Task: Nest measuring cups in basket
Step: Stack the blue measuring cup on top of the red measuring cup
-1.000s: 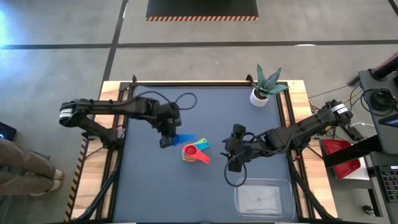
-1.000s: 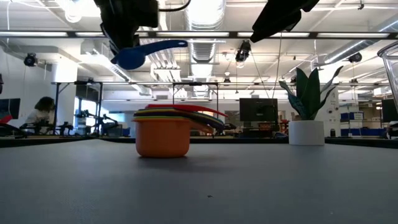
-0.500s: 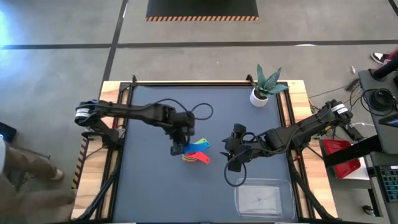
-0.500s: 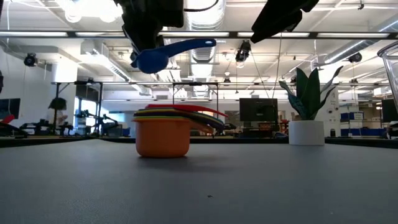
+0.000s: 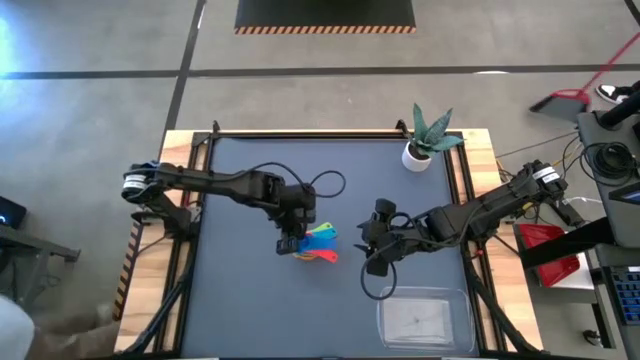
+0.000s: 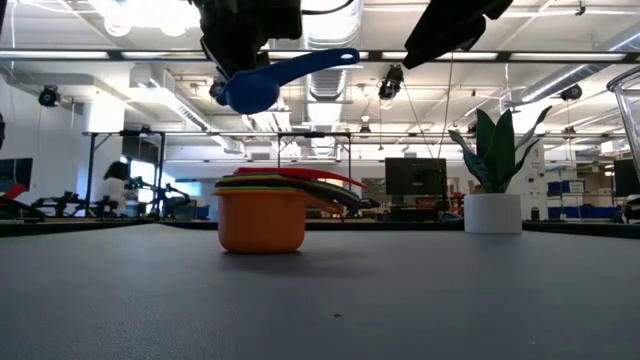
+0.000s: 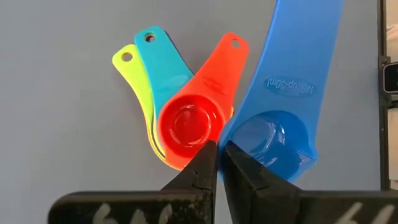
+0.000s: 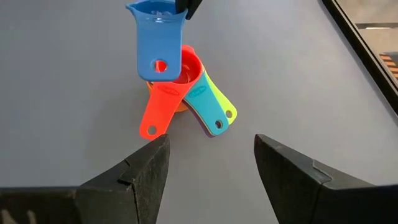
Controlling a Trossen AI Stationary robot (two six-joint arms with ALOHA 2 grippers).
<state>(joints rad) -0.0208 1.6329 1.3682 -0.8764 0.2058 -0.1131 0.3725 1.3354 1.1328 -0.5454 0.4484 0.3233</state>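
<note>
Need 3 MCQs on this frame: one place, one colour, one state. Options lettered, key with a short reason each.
1. Where is the stack of nested cups?
A. in the basket
B. on the table mat
C. beside the plant pot

2. What colour is the cup in the left gripper?
A. blue
B. green
C. purple

3. How does the right gripper stand?
A. shut on a cup
B. shut, empty
C. open, empty

Key: 1 B, the basket lies bare near the table's front edge. 2 A, the blue cup hangs above the stack. 3 C, its fingers stand apart with nothing between.

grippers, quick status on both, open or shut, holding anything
Left gripper: shut on the blue cup, above the nested stack.
Right gripper: open, empty, waiting off to the side.
</note>
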